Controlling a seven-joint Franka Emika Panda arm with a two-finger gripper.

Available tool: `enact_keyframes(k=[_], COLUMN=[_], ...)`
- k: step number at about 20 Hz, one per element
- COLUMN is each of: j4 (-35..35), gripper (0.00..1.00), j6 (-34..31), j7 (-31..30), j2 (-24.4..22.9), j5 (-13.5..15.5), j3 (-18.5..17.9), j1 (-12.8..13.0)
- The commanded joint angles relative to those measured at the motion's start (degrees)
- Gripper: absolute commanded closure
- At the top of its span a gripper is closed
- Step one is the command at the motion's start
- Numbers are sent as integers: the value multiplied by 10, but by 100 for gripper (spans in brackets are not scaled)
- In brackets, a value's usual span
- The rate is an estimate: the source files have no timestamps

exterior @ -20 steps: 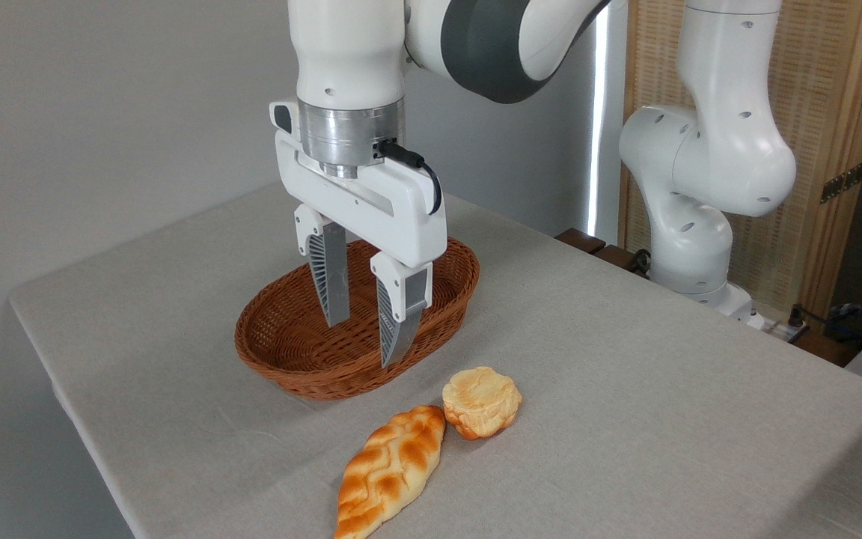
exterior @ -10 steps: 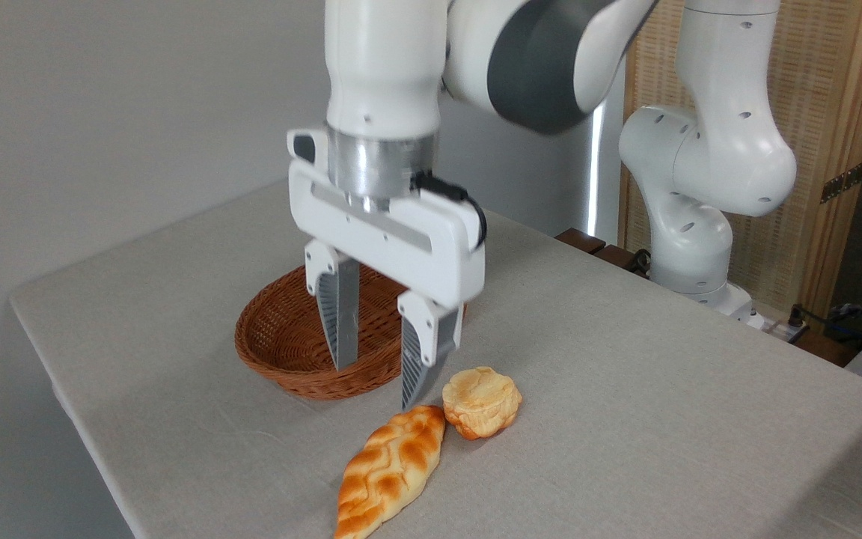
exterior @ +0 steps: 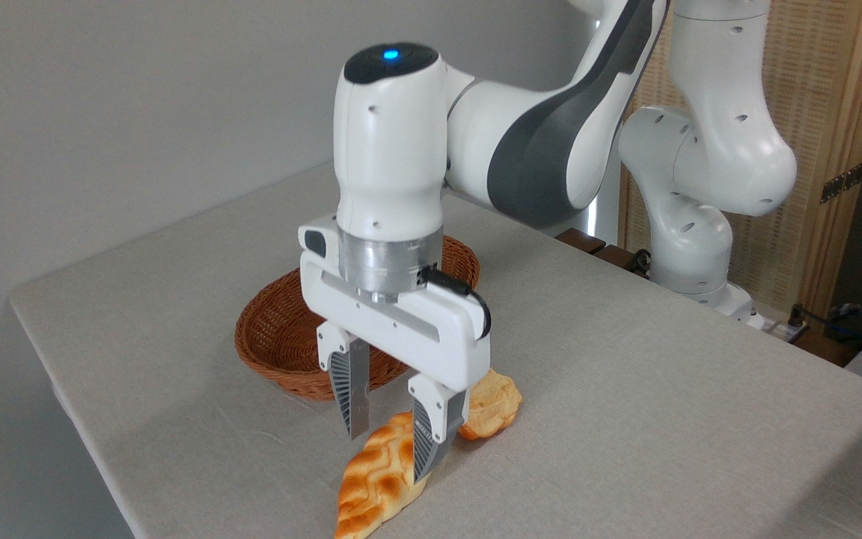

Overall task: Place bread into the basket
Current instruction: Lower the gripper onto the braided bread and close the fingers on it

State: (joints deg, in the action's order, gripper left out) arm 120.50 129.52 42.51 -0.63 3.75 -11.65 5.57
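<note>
The white two-finger end effector [exterior: 390,438], fingers spread open, straddles the golden braided bread loaf [exterior: 375,483] at lower centre. The reddish-brown woven wicker basket [exterior: 281,337] behind holds nothing visible; gripping, lifting and placing remain.

My arm [exterior: 551,142] is glossy white with dark grey joint bands, small round screw holes and a blue light glowing on a black cap, then a brushed silver wrist ring, a looping black cable and a white gripper [exterior: 390,449] with ribbed grey fingers [exterior: 349,393].
</note>
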Motion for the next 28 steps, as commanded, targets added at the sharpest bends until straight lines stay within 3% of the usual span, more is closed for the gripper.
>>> enact_keyframes(k=[1,12,13,15,16,28], j4=[4,4,4,4,4,3], gripper=[0,0,12,45,55,57], j6=[17,35,35,35,35,34], j7=[8,8,9,10,10,10], j2=[16,34,34,34,34,36], j5=[-12,-15,-16,-24,-26,-26], j3=[0,6,6,6,7,6], j1=[4,7,7,7,7,7])
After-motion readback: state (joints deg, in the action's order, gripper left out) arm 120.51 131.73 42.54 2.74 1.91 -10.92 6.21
